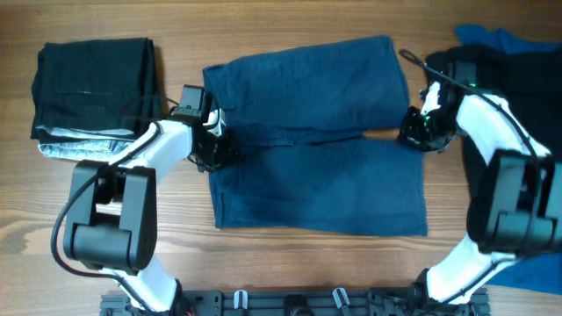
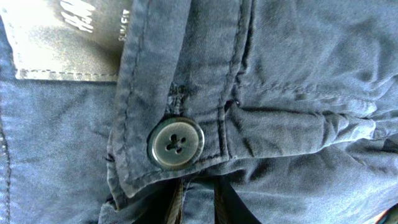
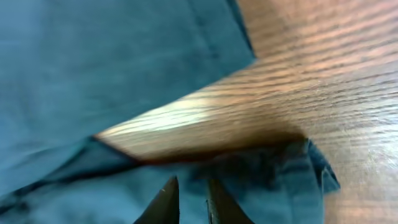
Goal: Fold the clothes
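The dark navy shorts (image 1: 316, 149) lie spread flat in the middle of the table, waistband to the left and both legs pointing right. My left gripper (image 1: 213, 149) sits low over the waistband; in the left wrist view its tips (image 2: 198, 205) stand slightly apart just below the button (image 2: 176, 143), with navy cloth showing in the gap. My right gripper (image 1: 413, 132) is at the notch between the two leg hems. Its dark fingertips (image 3: 189, 194) stand a narrow gap apart over the lower leg's hem (image 3: 273, 174), gripping nothing that I can see.
A folded black garment (image 1: 92, 83) rests on a light grey one (image 1: 83, 145) at the far left. More clothes, black and brighter blue (image 1: 518, 53), are heaped at the right edge behind the right arm. Bare wood table (image 1: 290, 22) surrounds the shorts.
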Robot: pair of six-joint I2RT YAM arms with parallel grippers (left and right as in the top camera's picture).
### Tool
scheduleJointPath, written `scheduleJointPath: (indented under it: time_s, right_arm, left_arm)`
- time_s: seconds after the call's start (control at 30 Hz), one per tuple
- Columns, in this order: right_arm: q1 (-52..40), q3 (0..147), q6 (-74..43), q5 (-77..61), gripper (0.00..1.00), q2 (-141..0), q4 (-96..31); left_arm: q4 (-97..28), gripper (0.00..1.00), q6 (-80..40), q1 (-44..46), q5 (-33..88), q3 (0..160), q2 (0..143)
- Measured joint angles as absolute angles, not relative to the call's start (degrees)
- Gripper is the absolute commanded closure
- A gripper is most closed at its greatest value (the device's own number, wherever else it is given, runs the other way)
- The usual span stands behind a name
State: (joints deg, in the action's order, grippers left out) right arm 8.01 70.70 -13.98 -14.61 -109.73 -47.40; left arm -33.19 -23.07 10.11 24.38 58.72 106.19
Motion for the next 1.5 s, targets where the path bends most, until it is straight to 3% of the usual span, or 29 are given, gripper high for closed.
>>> scheduleJointPath:
  time_s: [0.07, 0.2, 0.4, 0.5, 0.6, 0.73, 1.0, 1.23, 1.5]
  right_arm:
    - [8.1, 71.0, -13.9, -13.6, 0.83, -112.9, -47.5]
    - [8.2, 71.6, -13.8, -13.3, 0.83, -113.5, -47.8]
    - [8.0, 79.0, -12.6, -12.2, 0.86, -115.0, -55.4]
    - [7.5, 86.0, -9.1, -17.8, 0.96, -114.6, -60.0]
    - [4.1, 87.0, -6.0, -28.6, 0.96, -113.4, -60.9]
    - [-6.0, 86.6, -7.2, -41.0, 0.96, -113.4, -54.3]
    - [-21.1, 84.4, -20.0, -39.9, 0.96, -113.4, -42.5]
    - [-24.8, 83.7, -27.4, -34.8, 0.96, -113.4, -41.2]
    - [-24.8, 71.2, -29.8, -37.1, 0.96, -113.1, -31.6]
  left_arm:
    - [-34.5, 0.83, -23.1, 10.1, 24.4, 59.1, 106.3]
    - [-37.5, 0.96, -23.0, 10.1, 24.3, 59.4, 106.5]
    - [-42.4, 0.95, -21.5, 10.4, 21.8, 63.6, 107.0]
    - [-44.2, 0.94, -21.3, 10.5, 21.0, 69.8, 105.2]
    - [-43.9, 0.96, -21.3, 10.5, 20.9, 72.0, 100.6]
    - [-41.8, 0.96, -21.3, 10.5, 20.8, 72.1, 100.6]
    - [-40.9, 0.96, -21.0, 10.5, 19.1, 72.1, 111.2]
    - [-39.6, 0.96, -20.9, 10.4, 18.7, 72.2, 113.8]
    - [-38.3, 0.96, -20.8, 10.5, 18.8, 72.4, 114.4]
